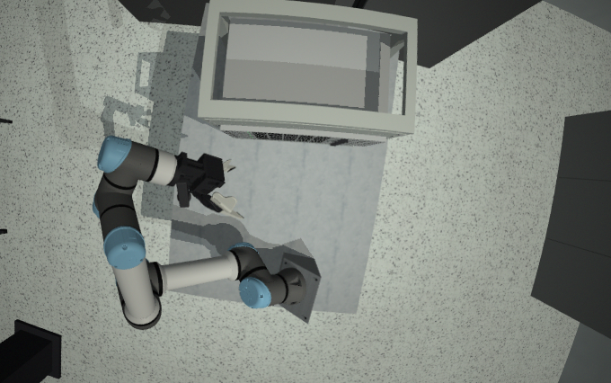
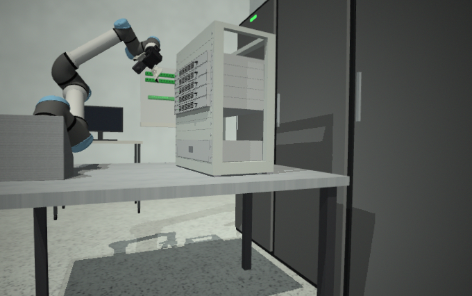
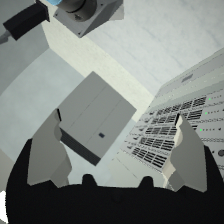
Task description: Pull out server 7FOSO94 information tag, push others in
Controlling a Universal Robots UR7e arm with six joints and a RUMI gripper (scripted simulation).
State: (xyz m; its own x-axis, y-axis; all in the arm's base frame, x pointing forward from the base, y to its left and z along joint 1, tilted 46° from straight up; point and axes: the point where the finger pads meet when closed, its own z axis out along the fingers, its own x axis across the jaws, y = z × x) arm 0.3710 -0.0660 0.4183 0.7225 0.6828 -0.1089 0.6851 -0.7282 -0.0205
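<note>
- Gripper fingers stood wide open, at their full spread; they had hold of nothing, and bare air lay between the tips.
- Ahead of the rack's face and toward one end of it hung the gripper, above the bench; it was apart from both, tilted, with its fingers aimed across the front rather than straight in.
- Beside the gripper, on the right of the wrist view, was the rack; it stood upright on the bench, its open-sided frame reaching higher than the gripper.
- Near the gripper's height were the servers, stacked in the upper part of the rack; their dark grilles faced the gripper's side, and small green lights showed at one end in the wrist view.
- Which of these servers was 7FOSO94 could not be told; the print was too small to read, and how far any information tag stood out could not be made out either.
- Lower than the gripper, in the bottom of the rack, sat a pale panel with a small grey square on it.
- Across from the rack, with the gripper's reach between, was the arm's base plate; dark cabinets stood beyond the rack from the gripper.
</note>
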